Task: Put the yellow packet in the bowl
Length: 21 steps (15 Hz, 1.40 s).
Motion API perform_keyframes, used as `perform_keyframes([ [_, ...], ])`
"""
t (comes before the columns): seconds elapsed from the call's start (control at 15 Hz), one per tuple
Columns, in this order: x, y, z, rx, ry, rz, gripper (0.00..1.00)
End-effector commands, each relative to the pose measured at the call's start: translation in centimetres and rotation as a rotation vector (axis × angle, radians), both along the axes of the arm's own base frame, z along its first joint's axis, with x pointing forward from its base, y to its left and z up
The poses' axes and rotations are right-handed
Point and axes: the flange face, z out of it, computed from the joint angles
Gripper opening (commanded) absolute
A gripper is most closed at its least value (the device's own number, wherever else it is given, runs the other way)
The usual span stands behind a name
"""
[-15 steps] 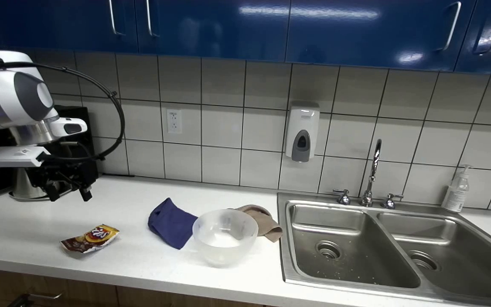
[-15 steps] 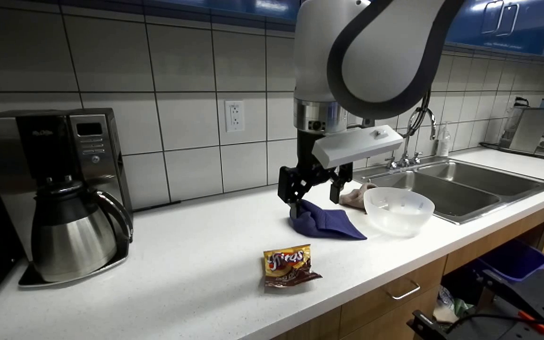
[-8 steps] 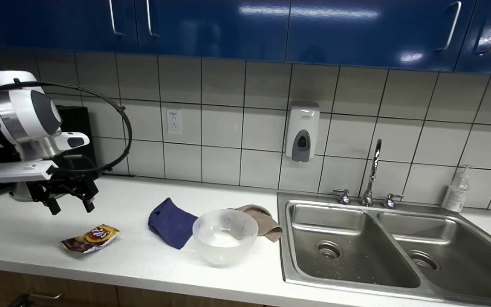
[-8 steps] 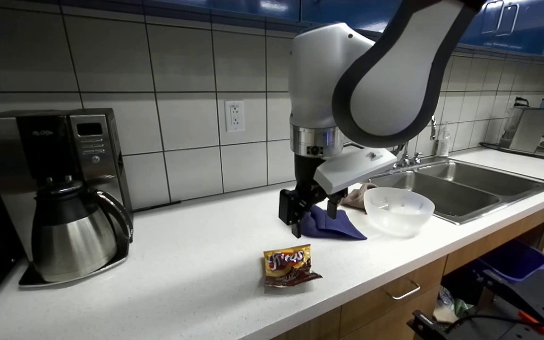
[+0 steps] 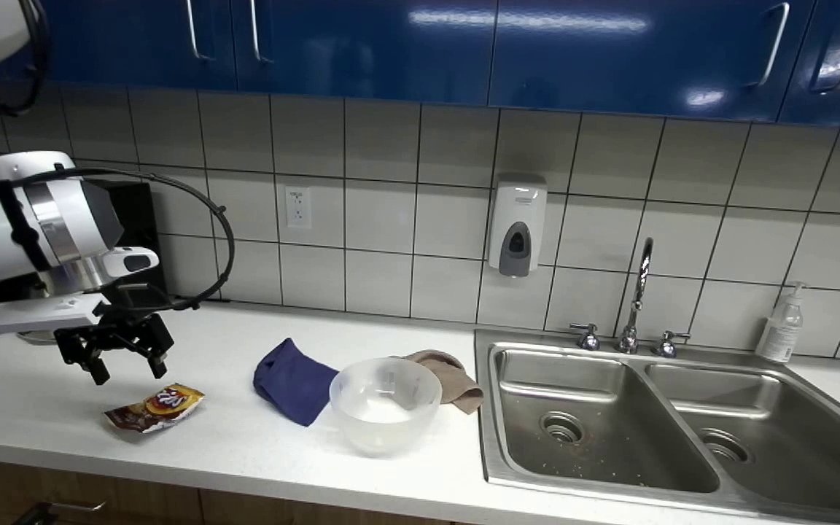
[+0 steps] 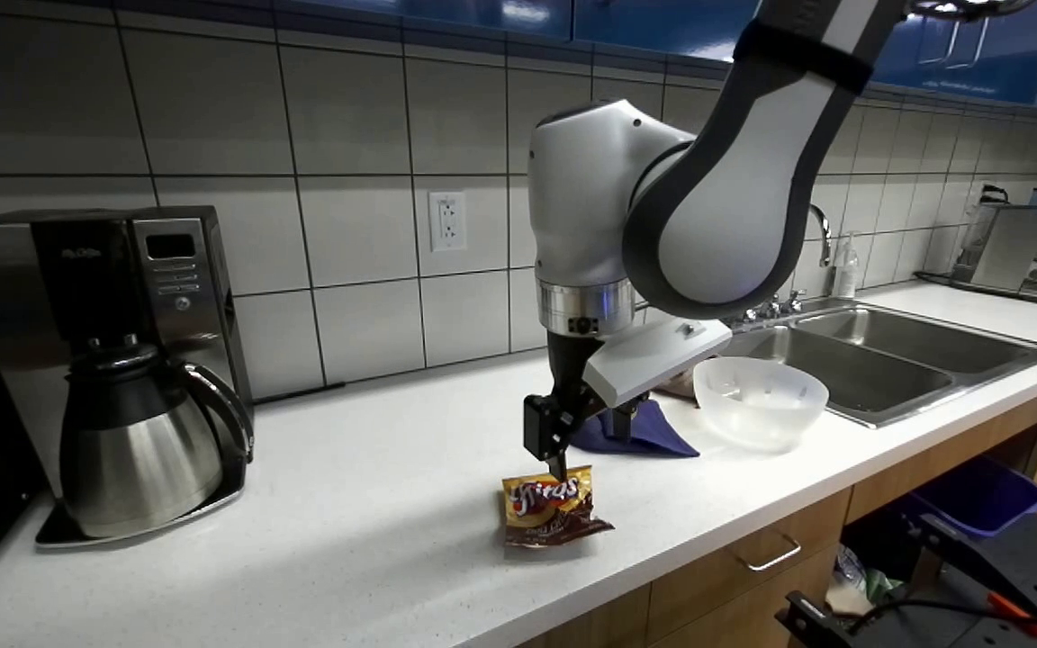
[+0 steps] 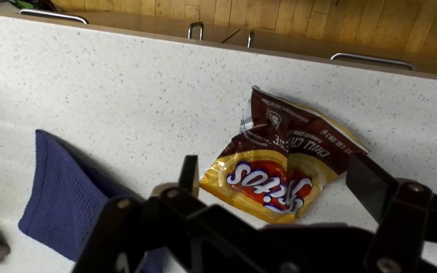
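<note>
We saw an arm [image 6: 580, 202] in off-white and pale grey, with a rounded light panel [image 6: 733, 216] edged in charcoal, a black strap [image 6: 802, 56] belted round its upper part, a bright metal collar [image 6: 583, 310] and a stubby white block [image 5: 115, 262] marked by a dark oval [image 5: 138, 263]. A black cable [image 5: 219, 211], tied at intervals, curved out in a broad loop, and a flat-faced white box [image 6: 658, 360] was mounted near the jaws. The jaws themselves looked to us almost wholly black, built of slim jointed links [image 7: 402, 226], and on them we made out round screw heads [image 7: 415, 187] in dull silver and brass.
</note>
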Motion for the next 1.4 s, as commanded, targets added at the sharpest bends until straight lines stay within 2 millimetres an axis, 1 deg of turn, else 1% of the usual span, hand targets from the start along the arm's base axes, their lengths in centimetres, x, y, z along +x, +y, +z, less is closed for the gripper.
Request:
perform_keyframes([
  [0.0,1.0,0.9,-1.6,-0.017,0.006,-0.013,1.00],
  [0.2,1.3,1.3,-3.0,-0.030,0.019,-0.026,1.00],
  [0.8,2.7,1.8,-6.8,-0.063,0.057,-0.076,1.00],
  [1.07,3.4,1.7,-7.9,-0.081,0.066,-0.087,1.00],
  [1.33,4.2,1.9,-8.4,-0.082,0.067,-0.097,1.00],
])
